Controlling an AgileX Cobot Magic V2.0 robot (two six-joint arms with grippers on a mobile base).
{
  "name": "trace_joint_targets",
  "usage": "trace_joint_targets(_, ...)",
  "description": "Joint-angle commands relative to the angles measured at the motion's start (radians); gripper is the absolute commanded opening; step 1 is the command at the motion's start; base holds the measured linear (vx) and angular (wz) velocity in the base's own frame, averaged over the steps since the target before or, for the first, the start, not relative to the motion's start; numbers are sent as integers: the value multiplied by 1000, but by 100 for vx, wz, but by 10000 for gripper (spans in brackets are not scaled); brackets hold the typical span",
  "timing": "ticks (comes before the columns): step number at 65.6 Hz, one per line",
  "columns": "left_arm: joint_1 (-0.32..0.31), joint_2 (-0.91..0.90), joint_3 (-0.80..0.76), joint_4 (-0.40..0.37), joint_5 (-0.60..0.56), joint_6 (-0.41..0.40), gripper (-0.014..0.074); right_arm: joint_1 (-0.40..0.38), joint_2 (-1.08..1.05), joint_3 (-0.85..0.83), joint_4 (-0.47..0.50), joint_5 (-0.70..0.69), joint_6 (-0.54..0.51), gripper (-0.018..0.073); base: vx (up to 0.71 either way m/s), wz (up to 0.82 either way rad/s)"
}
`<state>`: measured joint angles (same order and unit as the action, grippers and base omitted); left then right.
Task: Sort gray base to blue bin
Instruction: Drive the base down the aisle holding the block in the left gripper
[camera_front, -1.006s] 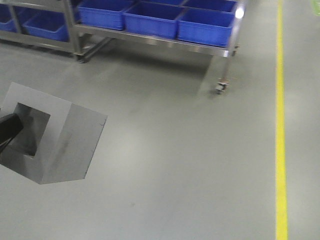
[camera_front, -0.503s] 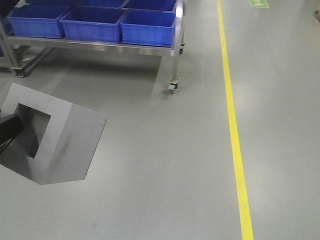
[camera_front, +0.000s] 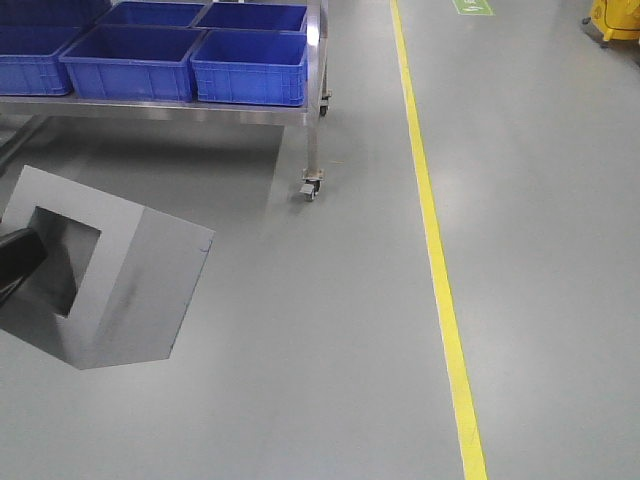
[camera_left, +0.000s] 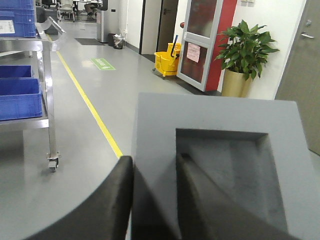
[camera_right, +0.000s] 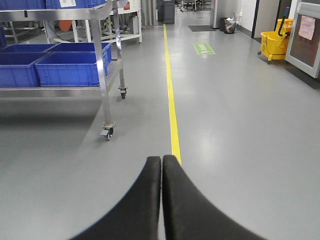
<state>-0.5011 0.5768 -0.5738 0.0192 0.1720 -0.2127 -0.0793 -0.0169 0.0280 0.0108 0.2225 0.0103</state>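
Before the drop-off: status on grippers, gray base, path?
Left gripper shut on gray base, finger in recess. Right gripper shut, empty. Blue bins on rack ahead-left; floor between unobstructed.

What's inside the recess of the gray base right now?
One finger of the left gripper sits inside the recess of the gray base, clamping its wall against the outer finger. The rest of the recess looks empty; the corner beneath the finger is covered.

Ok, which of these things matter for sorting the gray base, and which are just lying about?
Job: gray base, held by the left gripper; blue bins, though which one is meant I cannot tell.
Lying about: steel cart, yellow floor line, mop bucket, potted plant; right gripper, shut and empty.
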Motion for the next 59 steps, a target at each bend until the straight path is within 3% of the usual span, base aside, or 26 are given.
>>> trace_joint_targets(1, -5, -2, -34, -4, -110, -12, -6, -2, 3, 1, -5, -74, -10, -5, 29, -7)
trace_joint_targets(59, -5, -2, -34, -4, -110, -12, -6, -2, 3, 1, -5, -74, -10, -5, 35, -5)
